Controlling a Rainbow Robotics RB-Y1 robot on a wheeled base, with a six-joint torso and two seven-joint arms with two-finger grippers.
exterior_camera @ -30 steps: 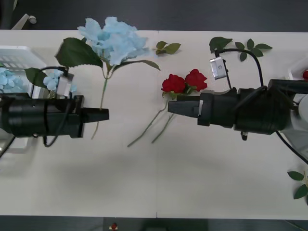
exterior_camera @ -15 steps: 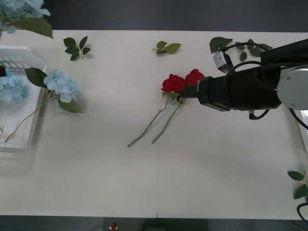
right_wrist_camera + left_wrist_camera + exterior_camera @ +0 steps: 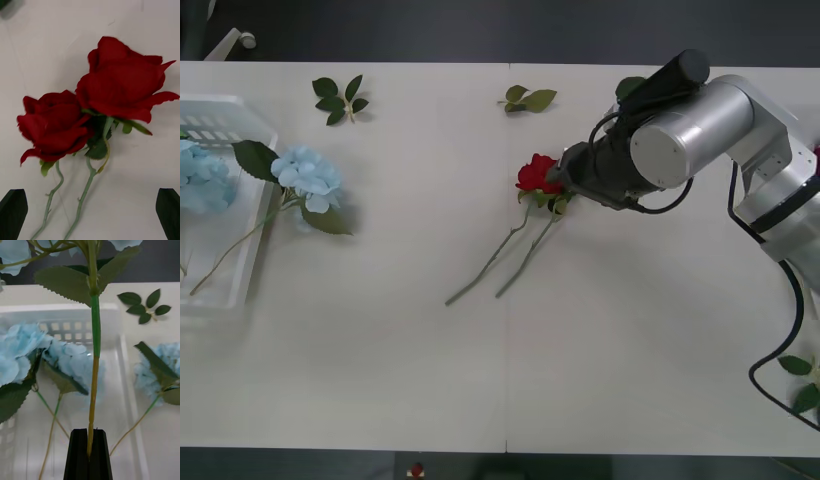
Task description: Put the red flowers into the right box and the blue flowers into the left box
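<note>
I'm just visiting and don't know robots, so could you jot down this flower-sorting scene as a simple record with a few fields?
Right gripper: fingers open, poised over two red flowers lying side by side on the table
Left gripper: fingers shut on the stem of a blue flower, held above the left box
In left box: blue flowers, at least two heads
Beside left box: one blue flower, head on the table, stem reaching over the rim
Loose leaf sprigs: scattered near the far edge
</note>
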